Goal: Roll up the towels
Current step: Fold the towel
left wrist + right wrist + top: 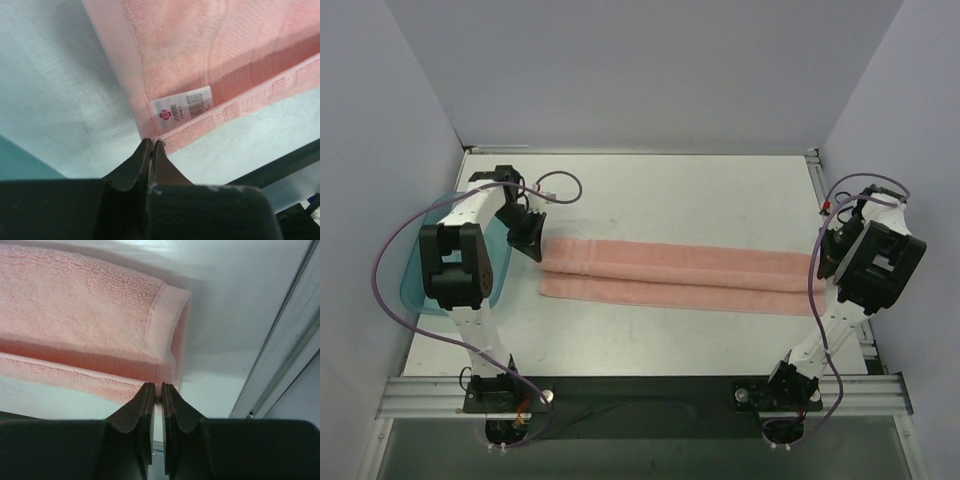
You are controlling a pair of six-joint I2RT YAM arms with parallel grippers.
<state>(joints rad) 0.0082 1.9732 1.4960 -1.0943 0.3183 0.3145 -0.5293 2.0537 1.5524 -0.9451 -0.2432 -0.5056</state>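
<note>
The salmon-pink towel lies folded lengthwise in a long strip across the table. My left gripper is at its left end. In the left wrist view the jaws are closed, pinching the towel's near corner just below its white label. My right gripper is at the right end. In the right wrist view it is nearly closed on the lower edge of the towel, beside the folded end.
A translucent teal tray lies at the left table edge, partly under the left arm. A metal rail runs along the right table edge, close to the right gripper. Grey walls enclose the back and both sides.
</note>
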